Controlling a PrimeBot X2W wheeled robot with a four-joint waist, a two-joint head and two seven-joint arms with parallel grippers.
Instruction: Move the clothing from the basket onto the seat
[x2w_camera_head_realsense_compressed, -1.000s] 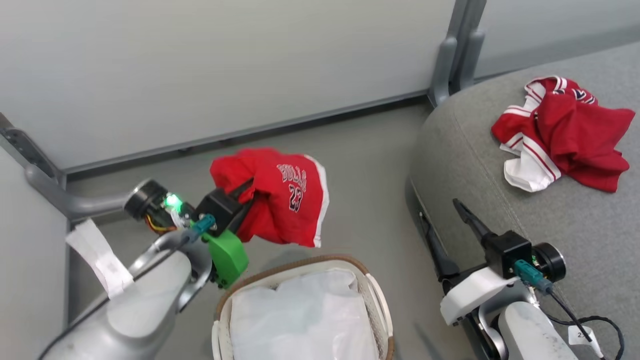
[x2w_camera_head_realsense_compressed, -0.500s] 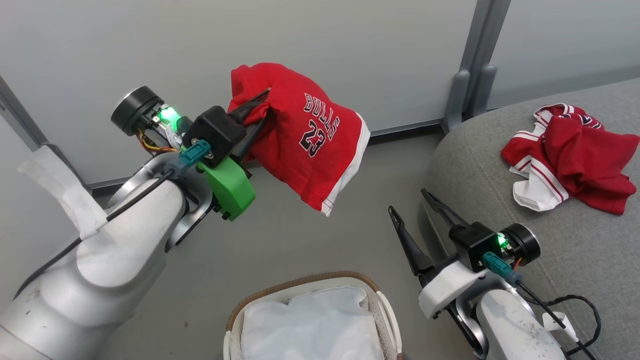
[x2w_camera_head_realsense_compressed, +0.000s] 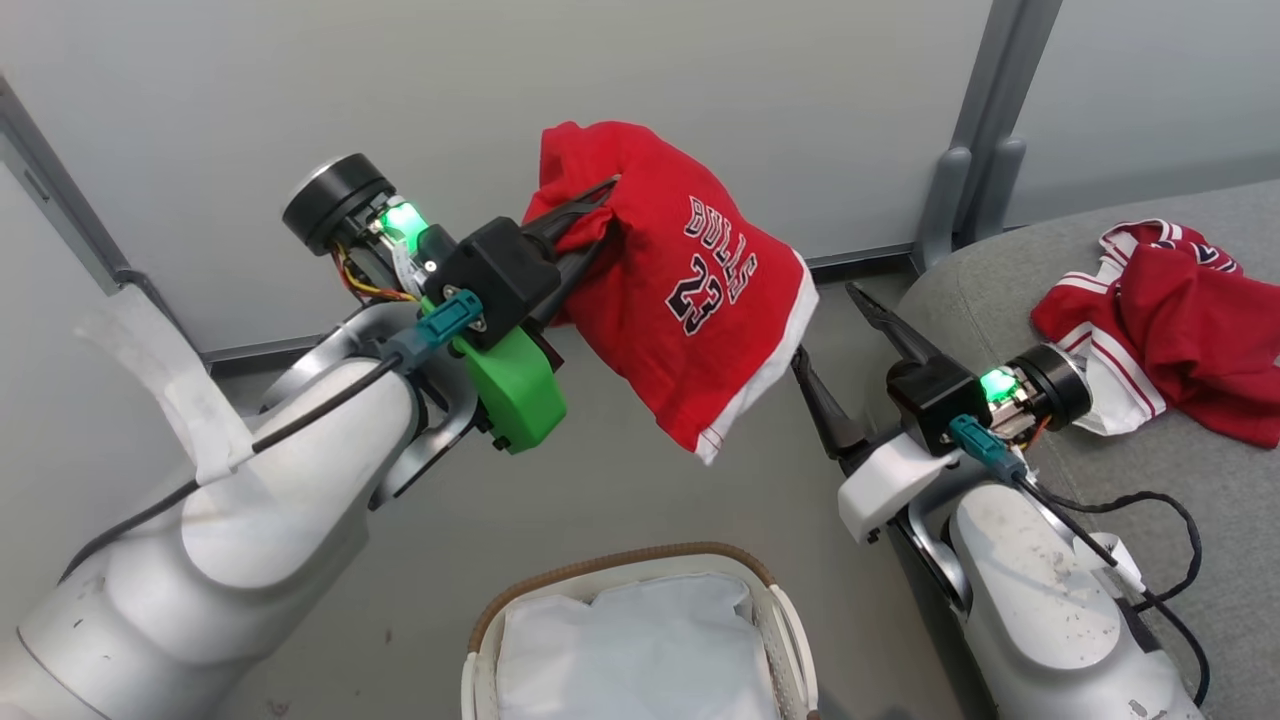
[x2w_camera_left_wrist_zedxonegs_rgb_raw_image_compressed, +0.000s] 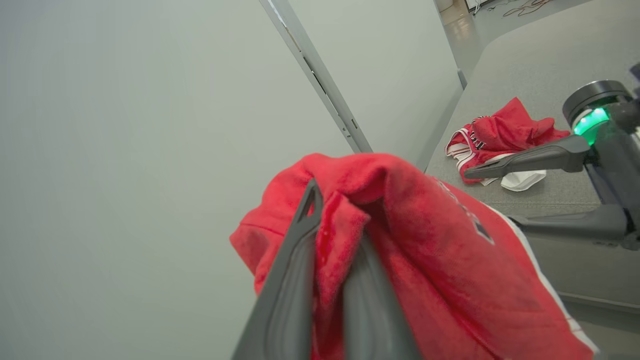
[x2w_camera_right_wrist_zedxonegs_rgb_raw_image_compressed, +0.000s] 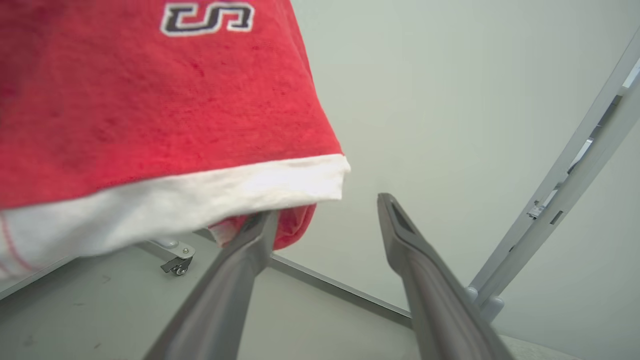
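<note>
A red jersey (x2w_camera_head_realsense_compressed: 690, 300) with "BULLS 23" lettering and a white hem hangs in the air from my left gripper (x2w_camera_head_realsense_compressed: 590, 215), which is shut on a bunched fold of it (x2w_camera_left_wrist_zedxonegs_rgb_raw_image_compressed: 425, 250). My right gripper (x2w_camera_head_realsense_compressed: 825, 322) is open just right of the hanging hem, and one fingertip (x2w_camera_right_wrist_zedxonegs_rgb_raw_image_compressed: 262, 222) is tucked under the hem (x2w_camera_right_wrist_zedxonegs_rgb_raw_image_compressed: 150, 100). The basket (x2w_camera_head_realsense_compressed: 640, 558) is at the bottom, showing its white liner (x2w_camera_head_realsense_compressed: 630, 650). More red and white clothing (x2w_camera_head_realsense_compressed: 1180, 330) lies heaped on the grey seat (x2w_camera_head_realsense_compressed: 1230, 500) at the right.
Pale wall panels with grey metal posts (x2w_camera_head_realsense_compressed: 985, 130) stand behind. Grey floor (x2w_camera_head_realsense_compressed: 600, 490) lies between the basket and the wall. A black cable (x2w_camera_head_realsense_compressed: 1150, 500) loops off my right arm. A small castor (x2w_camera_right_wrist_zedxonegs_rgb_raw_image_compressed: 177, 262) sits at the wall's foot.
My left arm has lifted the jersey higher and carried it right, towards the seat. My right gripper has risen to the jersey's hem. The head camera has shifted too.
</note>
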